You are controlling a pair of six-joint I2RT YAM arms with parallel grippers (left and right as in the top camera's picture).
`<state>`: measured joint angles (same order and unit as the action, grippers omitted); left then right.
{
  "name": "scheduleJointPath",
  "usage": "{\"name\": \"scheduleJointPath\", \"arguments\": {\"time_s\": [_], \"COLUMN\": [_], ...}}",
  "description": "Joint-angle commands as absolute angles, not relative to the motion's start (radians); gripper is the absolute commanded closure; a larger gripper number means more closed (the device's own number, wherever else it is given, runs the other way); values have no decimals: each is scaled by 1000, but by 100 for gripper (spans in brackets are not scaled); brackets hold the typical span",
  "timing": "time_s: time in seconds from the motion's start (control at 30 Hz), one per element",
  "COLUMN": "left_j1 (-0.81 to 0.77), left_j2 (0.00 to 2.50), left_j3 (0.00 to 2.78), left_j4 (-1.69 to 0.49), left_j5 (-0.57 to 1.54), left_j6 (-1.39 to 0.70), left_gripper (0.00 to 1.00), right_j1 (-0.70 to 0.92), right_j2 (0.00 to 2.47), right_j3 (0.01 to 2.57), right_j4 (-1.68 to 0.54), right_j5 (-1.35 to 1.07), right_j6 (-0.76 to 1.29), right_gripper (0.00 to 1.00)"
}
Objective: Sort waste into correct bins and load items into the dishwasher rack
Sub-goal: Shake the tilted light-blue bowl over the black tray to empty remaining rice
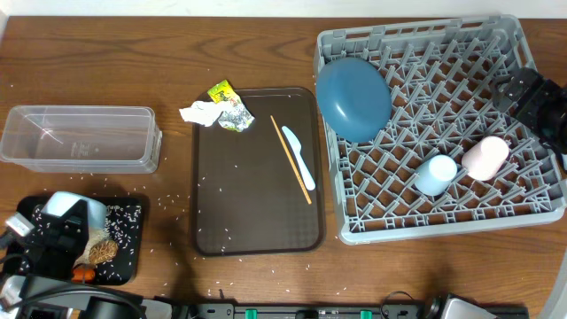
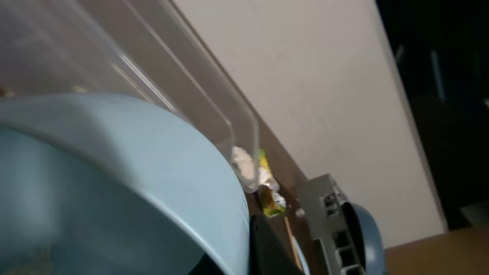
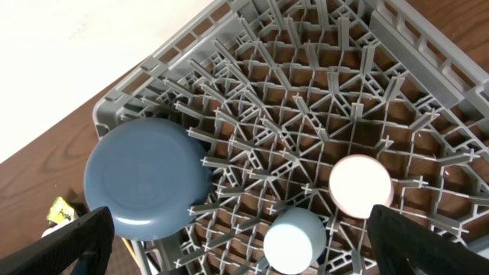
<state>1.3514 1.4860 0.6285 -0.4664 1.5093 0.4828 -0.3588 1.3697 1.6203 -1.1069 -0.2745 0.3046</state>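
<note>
**Scrape-off stage: left claw has bowl tilted above black tray**

Left claw: closed right down. Its own camera hides the fingers. From overhead it looks pinched on the rim of the bowl, which stands tilted on edge. Likely reason is that leftovers can slide out.

Directly beneath this claw is the black tray. It catches white rice grains and a brown food lump, with an orange carrot back towards the arm. Stray grains lie on the table around it.

Ahead of the claw is the clear tub, with nothing visible inside. Well off to the claw's right, crumpled paper and wrappers sit at the far edge of the brown serving tray. The chopstick and knife lie alongside each other on it, unsorted.

Right claw: spread wide, holding nothing, hanging above the dishwasher rack.

Below it the blue plate leans among the pegs. The pink cup and light blue cup sit near each other, apparently upturned, probably to drain.

Judgement: bowl heads rackward once empty.
</note>
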Motion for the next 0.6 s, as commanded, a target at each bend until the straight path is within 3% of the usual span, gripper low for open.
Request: {"name": "scheduleJointPath", "arguments": {"time_s": [0.0,0.03,0.27,0.57], "left_j1": [1336,1336,1327,1311], "left_j2": [1489,1489,1494,1495], "left_j3": [625,625,621,621], "left_j4": [-458,-452,-447,-360], "left_j5": [1529,1465,1567,1554], "left_j6": [528,522,464,368], "left_gripper": [94,94,94,94], "right_j1": [-365,-365,-365,-365], "right_j2": [1365,1366,1366,1366], "right_j3": [1623,1623,1623,1623], "right_j4": [-1107,-1107,-1112,-1107], "right_j5": [-281,-281,-281,-281], "right_j6": [314,314,314,314], "right_gripper": [1,1,1,1]}}
